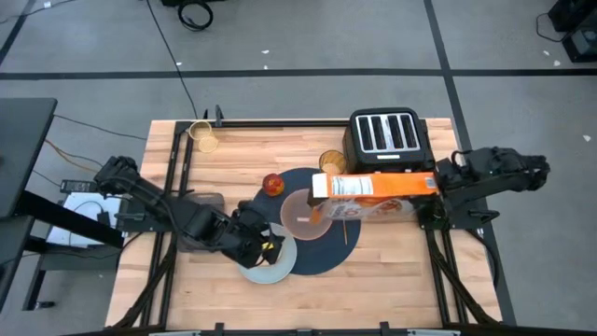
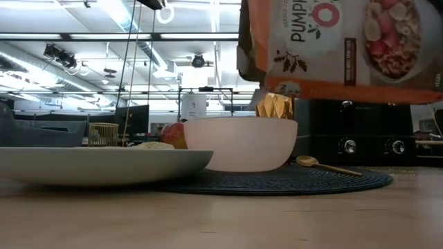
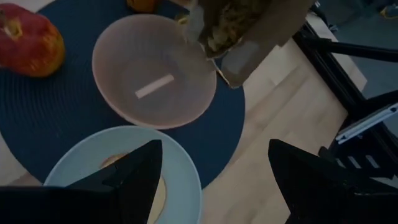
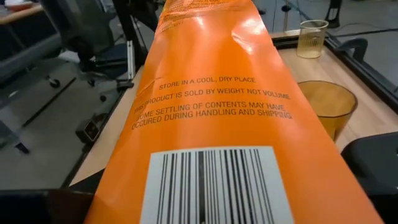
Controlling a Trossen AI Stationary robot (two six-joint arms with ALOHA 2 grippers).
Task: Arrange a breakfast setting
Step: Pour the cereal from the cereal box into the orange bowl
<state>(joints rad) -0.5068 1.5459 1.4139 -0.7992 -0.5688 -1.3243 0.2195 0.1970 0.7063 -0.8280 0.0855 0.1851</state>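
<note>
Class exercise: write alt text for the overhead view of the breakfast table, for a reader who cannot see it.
The right pincer holds an orange-and-white cereal box tipped sideways, its open end over a pinkish bowl on a round dark-blue placemat. The left pincer, open, hovers over a pale-blue plate. A black toaster stands behind.

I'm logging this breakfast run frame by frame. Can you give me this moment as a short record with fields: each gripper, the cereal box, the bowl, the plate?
right gripper: shut on cereal box, at its bottom end
cereal box: held tipped on its side, open end over the bowl
bowl: on the placemat, no cereal in it yet
left gripper: open, above the plate, holding nothing
plate: partly on the placemat, bread on it
</note>
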